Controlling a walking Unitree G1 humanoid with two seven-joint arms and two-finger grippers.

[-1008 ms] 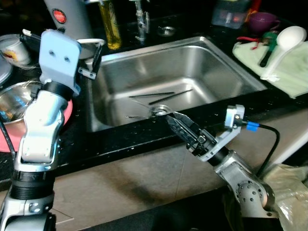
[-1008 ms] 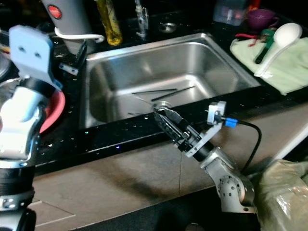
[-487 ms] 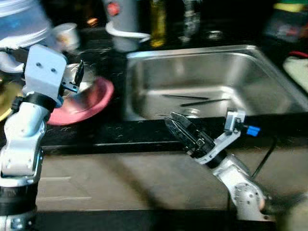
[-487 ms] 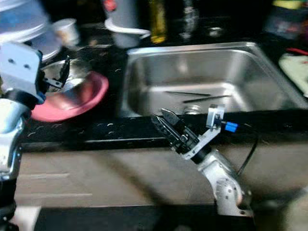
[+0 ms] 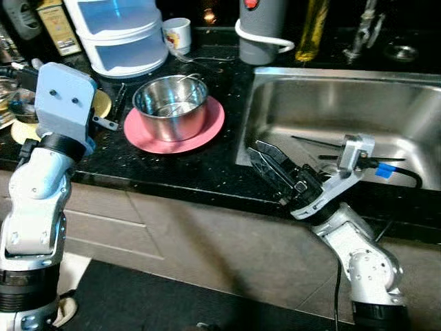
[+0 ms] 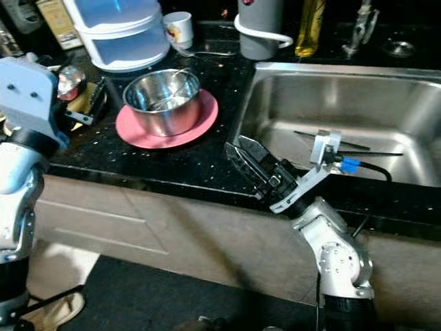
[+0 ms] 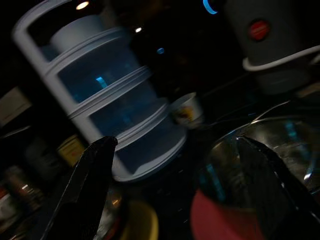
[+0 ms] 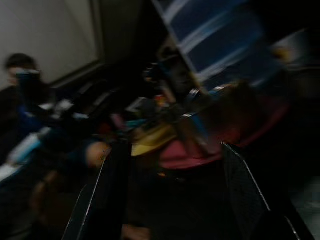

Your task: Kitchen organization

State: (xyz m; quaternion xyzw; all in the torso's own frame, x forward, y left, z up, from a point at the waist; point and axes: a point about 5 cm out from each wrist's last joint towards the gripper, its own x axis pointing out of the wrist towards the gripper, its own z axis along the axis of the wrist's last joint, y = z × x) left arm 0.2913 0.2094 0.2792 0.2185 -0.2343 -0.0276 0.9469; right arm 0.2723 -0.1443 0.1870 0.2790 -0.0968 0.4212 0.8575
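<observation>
View swung left, steel bowl point(image 5: 170, 106) on pink plate point(image 5: 207, 130), right hand point(image 5: 275, 171) open as before.

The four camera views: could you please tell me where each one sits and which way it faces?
Left eye view: head, looking down at the counter; both arms show.
Right eye view: same scene, steel bowl on pink plate.
Left wrist view: along the open left tool toward bowl and tiered container.
Right wrist view: blurred, along the open right tool toward the pink plate.

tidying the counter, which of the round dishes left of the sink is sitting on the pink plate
The steel bowl sits on the pink plate; the small white cup stands behind, directly on the black counter.
</observation>
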